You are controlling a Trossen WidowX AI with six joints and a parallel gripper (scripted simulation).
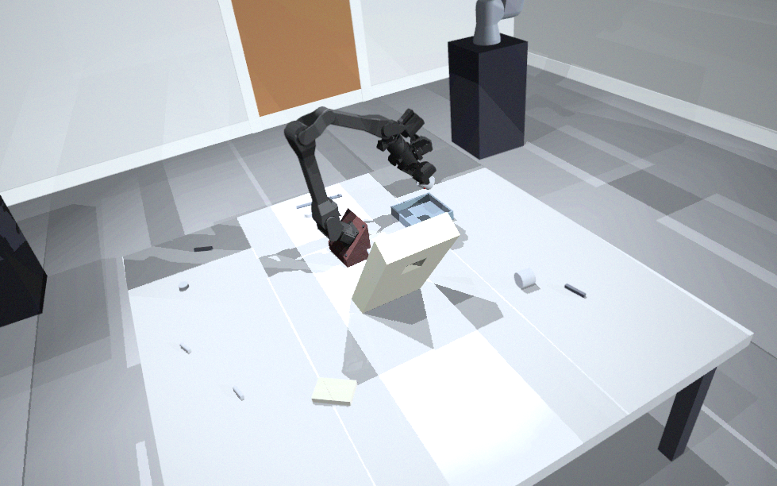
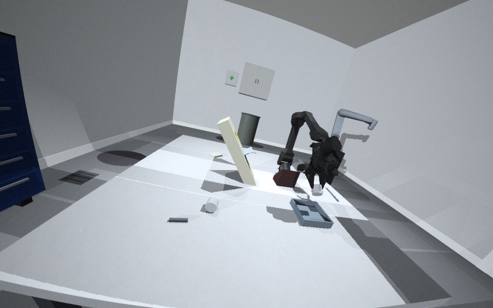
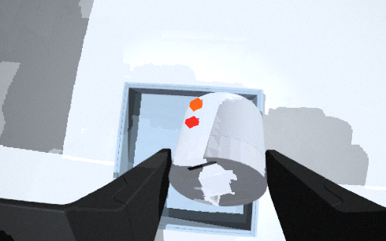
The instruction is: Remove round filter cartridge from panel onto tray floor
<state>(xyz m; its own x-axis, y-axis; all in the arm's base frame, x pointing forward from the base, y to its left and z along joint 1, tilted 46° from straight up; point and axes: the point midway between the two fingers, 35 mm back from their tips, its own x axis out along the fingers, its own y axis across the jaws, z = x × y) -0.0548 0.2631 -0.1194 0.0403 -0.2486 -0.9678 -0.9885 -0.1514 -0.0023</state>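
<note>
My gripper [image 3: 217, 157] is shut on the filter cartridge [image 3: 236, 126] [image 2: 317, 189] [image 1: 431, 182], a white cylinder with a grey end face, a dark slot, and an orange and a red mark on its side. The blue-grey tray [image 3: 122, 130] [image 2: 299, 219] [image 1: 400, 218] lies on the table; in the wrist view the cartridge hangs above it and covers part of its floor. The cartridge is held clear of the tray in the top and exterior views. The cream service panel [image 1: 378, 280] [image 2: 236, 153] stands tilted, with an opening through it. Its front is mostly hidden.
A loose white cylinder [image 1: 525, 278] [image 2: 212, 205] and a dark bar [image 1: 575, 291] [image 2: 178, 219] lie beyond the panel from the arm. A cream block [image 1: 334, 391] lies farther off. A thin rod [image 2: 332, 194] lies near the tray. The arm's dark red base [image 1: 351, 241] [image 2: 286, 178] stands beside the panel.
</note>
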